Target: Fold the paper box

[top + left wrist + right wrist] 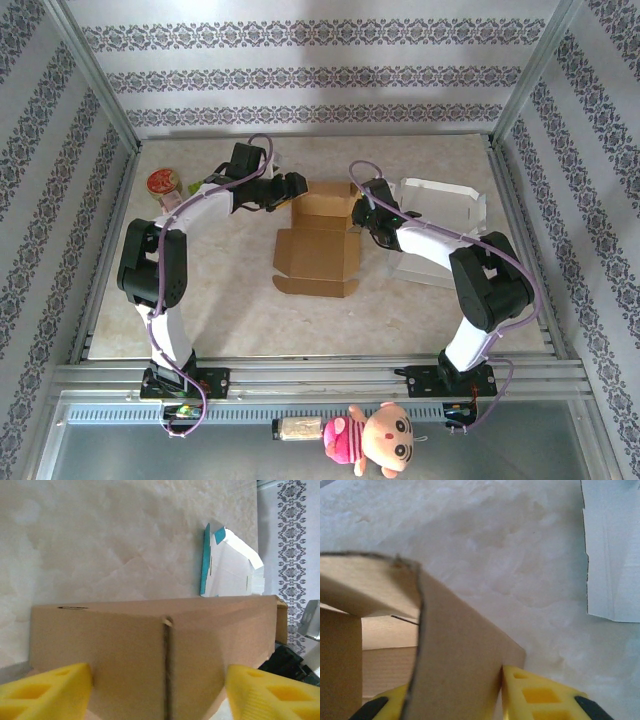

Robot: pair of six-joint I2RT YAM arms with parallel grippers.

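Note:
The brown paper box (318, 240) lies half open in the middle of the table, its front flaps spread flat and its back walls raised. My left gripper (295, 187) is at the box's far left corner. In the left wrist view its yellow fingers (45, 690) stand wide open, with the box's outer wall (150, 645) right in front of them. My right gripper (362, 215) is at the box's right side. In the right wrist view it (452, 692) is closing on an upright, bent flap (460, 650) of the box, a yellow finger (540, 695) on each side.
A white flattened carton with a teal edge (230, 565) lies to the right of the box, next to my right arm (440, 215). A small round tin (163, 183) sits at the far left. Patterned walls enclose the table on three sides. A plush doll (375, 440) lies below the rail.

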